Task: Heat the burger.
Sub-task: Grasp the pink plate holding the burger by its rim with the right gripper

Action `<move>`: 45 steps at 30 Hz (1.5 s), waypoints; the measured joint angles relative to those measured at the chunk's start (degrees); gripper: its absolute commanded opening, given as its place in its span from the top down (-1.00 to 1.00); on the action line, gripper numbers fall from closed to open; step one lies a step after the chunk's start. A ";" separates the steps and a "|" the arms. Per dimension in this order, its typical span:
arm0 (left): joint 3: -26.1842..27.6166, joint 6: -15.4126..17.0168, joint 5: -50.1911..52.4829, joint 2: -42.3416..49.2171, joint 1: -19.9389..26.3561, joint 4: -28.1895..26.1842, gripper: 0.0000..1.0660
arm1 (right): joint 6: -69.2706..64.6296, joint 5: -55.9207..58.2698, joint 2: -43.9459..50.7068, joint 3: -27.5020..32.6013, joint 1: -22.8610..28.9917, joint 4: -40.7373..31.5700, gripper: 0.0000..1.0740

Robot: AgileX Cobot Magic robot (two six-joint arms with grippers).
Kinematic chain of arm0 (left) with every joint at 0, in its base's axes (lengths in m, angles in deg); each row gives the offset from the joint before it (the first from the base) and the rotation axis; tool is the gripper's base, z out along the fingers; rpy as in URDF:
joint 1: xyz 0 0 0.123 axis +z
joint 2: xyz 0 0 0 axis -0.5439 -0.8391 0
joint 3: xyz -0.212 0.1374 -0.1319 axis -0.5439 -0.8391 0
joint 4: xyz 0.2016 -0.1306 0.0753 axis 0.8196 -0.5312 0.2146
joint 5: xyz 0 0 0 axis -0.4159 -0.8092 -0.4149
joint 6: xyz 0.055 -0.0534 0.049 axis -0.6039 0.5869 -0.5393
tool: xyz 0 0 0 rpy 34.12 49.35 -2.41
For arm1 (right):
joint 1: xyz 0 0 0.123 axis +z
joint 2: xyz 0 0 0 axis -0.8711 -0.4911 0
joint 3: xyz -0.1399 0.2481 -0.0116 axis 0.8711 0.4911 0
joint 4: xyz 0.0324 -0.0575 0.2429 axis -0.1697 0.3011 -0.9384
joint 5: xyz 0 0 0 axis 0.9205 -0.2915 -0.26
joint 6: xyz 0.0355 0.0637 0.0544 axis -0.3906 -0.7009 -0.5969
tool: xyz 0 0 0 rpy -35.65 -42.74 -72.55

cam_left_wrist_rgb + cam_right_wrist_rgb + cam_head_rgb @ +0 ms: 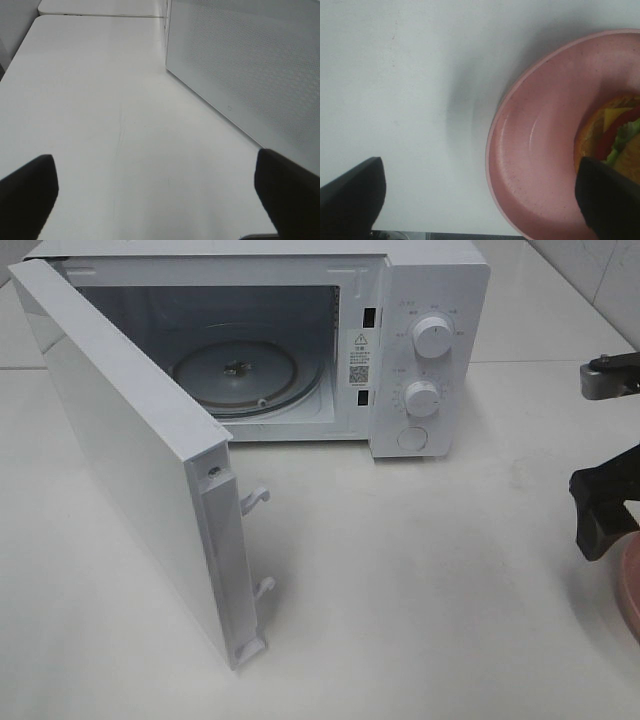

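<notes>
The burger (614,137) lies on a round pink plate (535,150); only its edge shows, with orange-brown bun, yellow cheese, red tomato and green lettuce. My right gripper (480,200) is open and hovers above the plate's rim, one finger (352,195) over bare table and the other (607,197) over the burger's side. In the high view the right gripper (603,508) is at the far right edge, just above the plate (630,590); the burger is out of that view. My left gripper (155,200) is open and empty above bare table, beside the microwave door (250,75).
A white microwave (430,300) stands at the back with its door (130,450) swung wide open toward the front left. A glass turntable (235,370) lies inside. Two knobs (432,337) are on its right panel. White table (420,590) spreads in front.
</notes>
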 measured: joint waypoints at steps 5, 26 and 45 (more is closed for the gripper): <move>0.00 0.00 0.00 0.00 0.00 0.00 -0.88 | -0.34 -3.27 -0.86 4.13 -0.29 0.29 -0.76; 0.00 0.00 0.00 0.00 0.00 0.00 -0.88 | -1.20 -16.04 -6.65 10.71 -7.28 -0.46 -0.69; 0.00 0.00 0.00 0.00 0.00 0.00 -0.88 | -1.43 -21.89 -14.78 10.71 -7.28 -0.46 -0.62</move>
